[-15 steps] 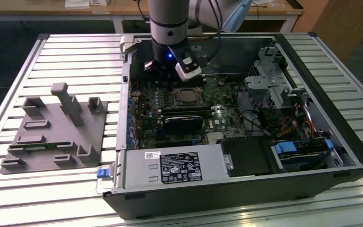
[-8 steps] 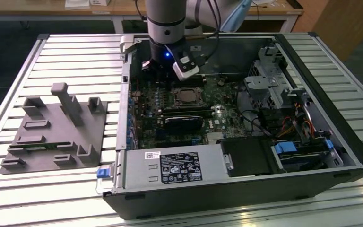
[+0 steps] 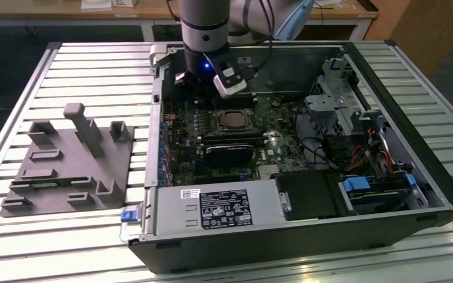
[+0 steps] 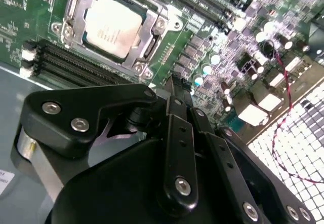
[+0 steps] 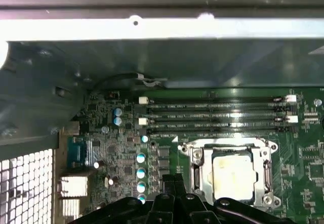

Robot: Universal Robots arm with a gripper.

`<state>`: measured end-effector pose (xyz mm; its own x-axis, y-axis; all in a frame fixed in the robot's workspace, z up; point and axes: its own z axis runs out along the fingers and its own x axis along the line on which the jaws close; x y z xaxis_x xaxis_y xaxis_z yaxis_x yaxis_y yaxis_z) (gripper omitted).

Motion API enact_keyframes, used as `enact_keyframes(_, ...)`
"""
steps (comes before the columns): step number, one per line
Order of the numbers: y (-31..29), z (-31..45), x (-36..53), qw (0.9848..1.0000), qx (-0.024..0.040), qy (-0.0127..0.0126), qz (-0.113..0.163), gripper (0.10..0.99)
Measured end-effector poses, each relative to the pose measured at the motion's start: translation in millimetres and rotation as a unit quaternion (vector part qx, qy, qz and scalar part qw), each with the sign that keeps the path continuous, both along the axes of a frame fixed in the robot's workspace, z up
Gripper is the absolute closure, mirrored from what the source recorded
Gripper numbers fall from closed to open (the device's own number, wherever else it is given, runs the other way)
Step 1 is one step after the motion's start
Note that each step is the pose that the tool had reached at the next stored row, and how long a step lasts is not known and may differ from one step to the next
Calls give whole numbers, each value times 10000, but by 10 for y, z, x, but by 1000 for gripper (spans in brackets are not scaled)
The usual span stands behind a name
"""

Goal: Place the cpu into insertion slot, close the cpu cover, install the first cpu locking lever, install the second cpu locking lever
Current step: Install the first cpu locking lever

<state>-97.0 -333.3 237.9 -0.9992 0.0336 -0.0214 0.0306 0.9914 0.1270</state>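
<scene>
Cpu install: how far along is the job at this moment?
Done: the cpu sits in the insertion slot, and the cpu cover lies flat around its edges. In hand: the hand hovers above the motherboard, beside the socket. Left: the locking levers; whether either is latched cannot be told from these views.

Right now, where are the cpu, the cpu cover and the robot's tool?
cpu [image 4: 112,25]: second wrist view, middle of its silver face.
cpu cover [image 5: 198,171]: first wrist view, one side bar of the frame.
tool [image 4: 172,84]: second wrist view, its black tip.
</scene>
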Motion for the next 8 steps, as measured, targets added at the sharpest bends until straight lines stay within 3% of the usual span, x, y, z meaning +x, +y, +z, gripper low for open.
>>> enact_keyframes(3, 0, 0, -13, 9998, 224, -1, -1, 980)
enact_keyframes(8, 0, 0, -43, 9986, 536, -4, -1, 980)
